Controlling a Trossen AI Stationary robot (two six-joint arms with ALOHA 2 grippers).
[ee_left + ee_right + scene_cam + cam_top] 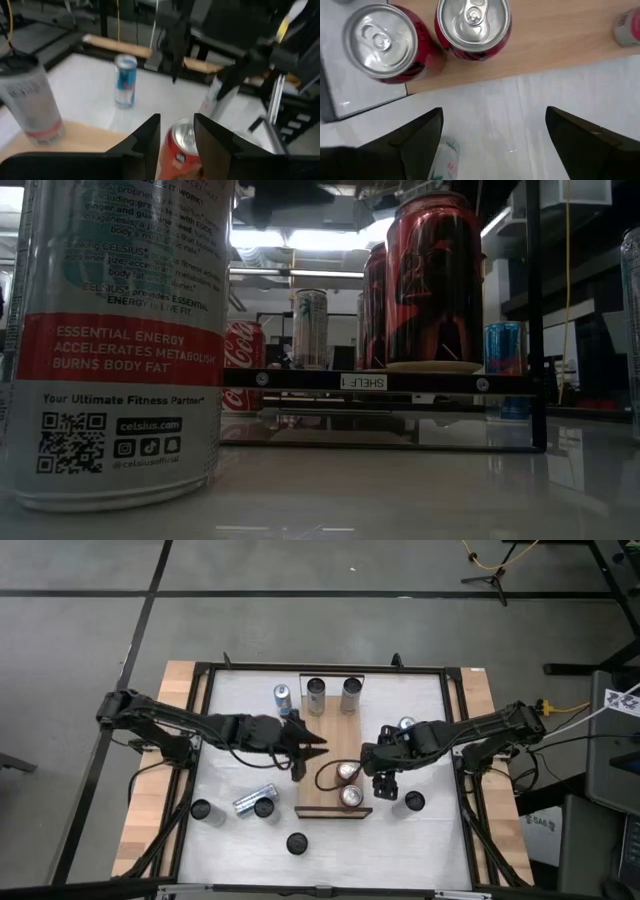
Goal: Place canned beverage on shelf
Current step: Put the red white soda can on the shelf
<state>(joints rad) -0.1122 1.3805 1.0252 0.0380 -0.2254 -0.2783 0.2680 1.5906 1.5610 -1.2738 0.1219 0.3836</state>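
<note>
The shelf is a long wooden plank in the middle of the table. Two red cans stand on its near end and two silver cans on its far end. My left gripper hovers high over the shelf's left edge, pointing almost level toward the table's right. Its fingers stand a narrow gap apart and hold nothing; a red can on the shelf shows through the gap. My right gripper is wide open and points down beside the shelf's right edge, above a white can.
Loose cans stand on the white table: a blue one at the far left, another by the right arm, a white one, several at the near left, one lying. A big white can fills the low view's left.
</note>
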